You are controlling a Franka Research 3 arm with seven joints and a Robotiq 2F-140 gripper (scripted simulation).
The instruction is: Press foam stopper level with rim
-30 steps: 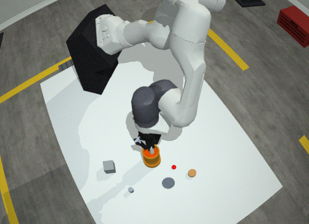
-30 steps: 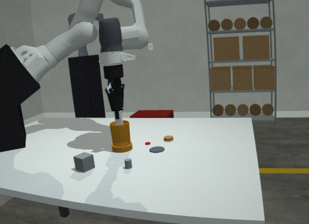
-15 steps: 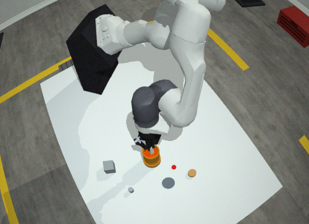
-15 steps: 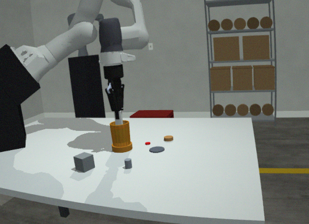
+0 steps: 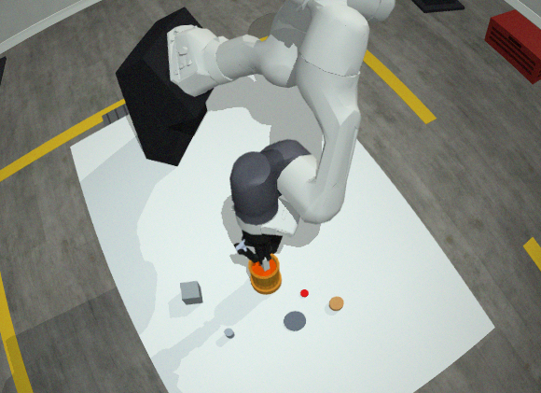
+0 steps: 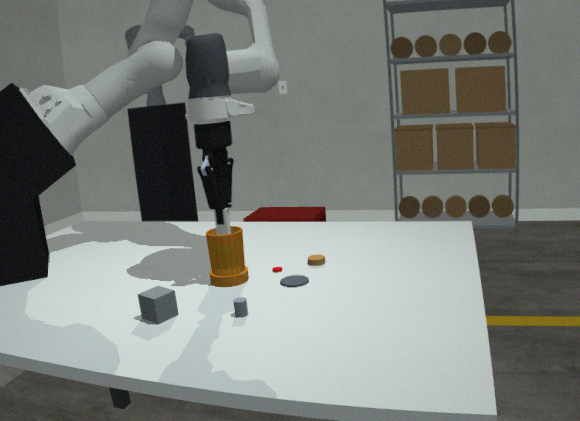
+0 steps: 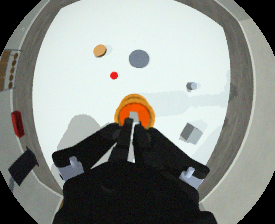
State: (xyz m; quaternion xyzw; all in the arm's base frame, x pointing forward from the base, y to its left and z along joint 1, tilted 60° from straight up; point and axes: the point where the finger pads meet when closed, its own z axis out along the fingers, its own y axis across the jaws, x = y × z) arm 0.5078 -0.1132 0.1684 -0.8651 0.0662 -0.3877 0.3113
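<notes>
An orange ribbed jar (image 5: 267,283) (image 6: 227,256) (image 7: 125,103) stands upright on the white table (image 5: 396,289) (image 6: 380,305). Its orange-red foam stopper (image 5: 257,271) (image 7: 128,116) shows inside the mouth, below the rim; in the exterior view the jar wall hides it. My gripper (image 5: 266,264) (image 6: 223,224) (image 7: 132,117) is shut and empty. It points straight down, with its joined fingertips reaching into the jar mouth and resting on the stopper.
A grey cube (image 5: 191,292) (image 6: 158,304) (image 7: 190,132) and a small grey cylinder (image 5: 228,332) (image 6: 240,307) lie left and in front of the jar. A dark grey disc (image 5: 295,320) (image 6: 294,281), a red dot (image 5: 304,293) (image 6: 277,269) and a tan disc (image 5: 336,303) (image 6: 316,259) lie to its right.
</notes>
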